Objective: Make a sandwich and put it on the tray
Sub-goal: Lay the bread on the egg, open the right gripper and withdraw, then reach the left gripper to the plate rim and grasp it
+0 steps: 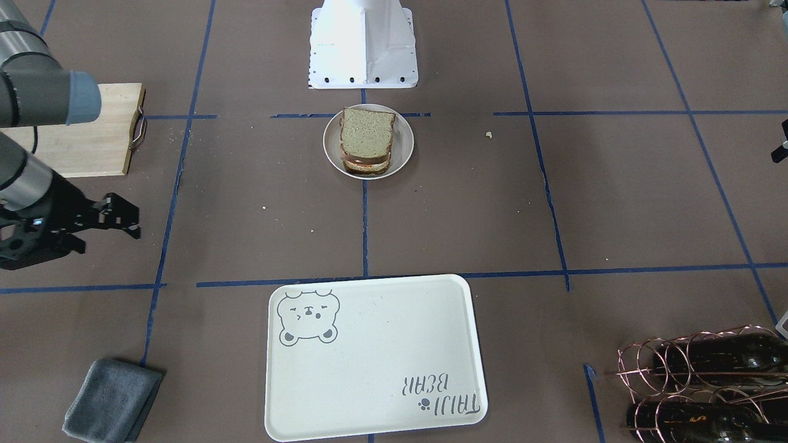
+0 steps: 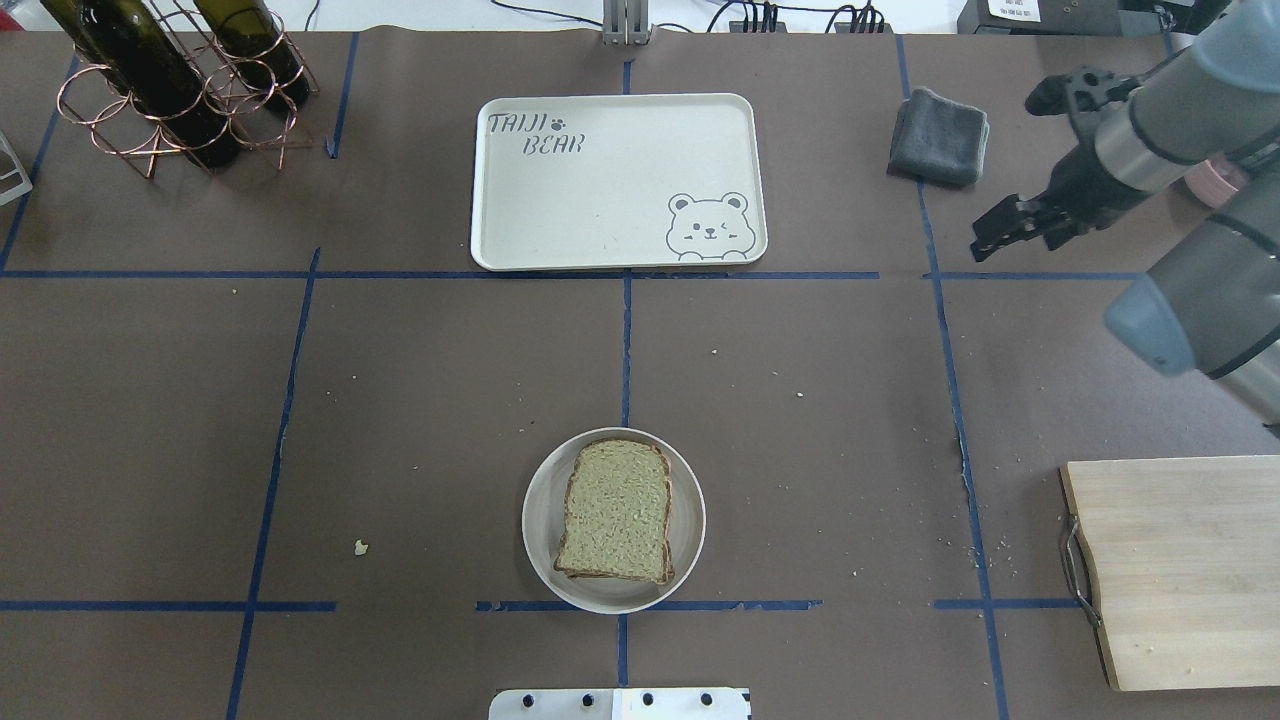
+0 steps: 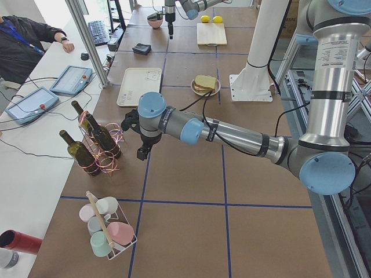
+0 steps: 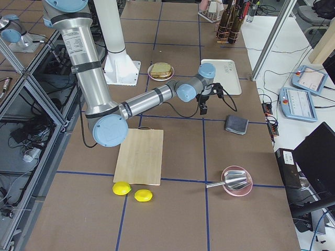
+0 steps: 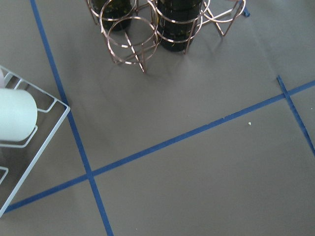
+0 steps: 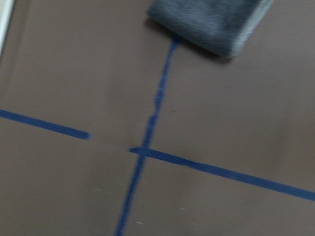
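Note:
The sandwich (image 2: 617, 510) is stacked on a small round white plate (image 2: 540, 520) near the robot's base: a speckled bread slice on top, white and orange egg showing at its edge in the front view (image 1: 367, 138). The white bear tray (image 2: 600, 200) lies bare at the far middle of the table. My right gripper (image 2: 1000, 235) hovers over the table right of the tray, near the grey cloth (image 2: 938, 135); it looks open and empty. My left gripper (image 3: 142, 152) shows only in the left side view, beside the bottle rack; it is open.
A pale wooden cutting board (image 2: 1180, 570) lies at the near right. A copper wire rack with wine bottles (image 2: 170, 90) stands at the far left. A white wire rack with cups (image 5: 19, 128) is beside it. Two lemons (image 4: 131, 191) lie just right of the board, and a pink bowl (image 4: 235, 180) is at the far right.

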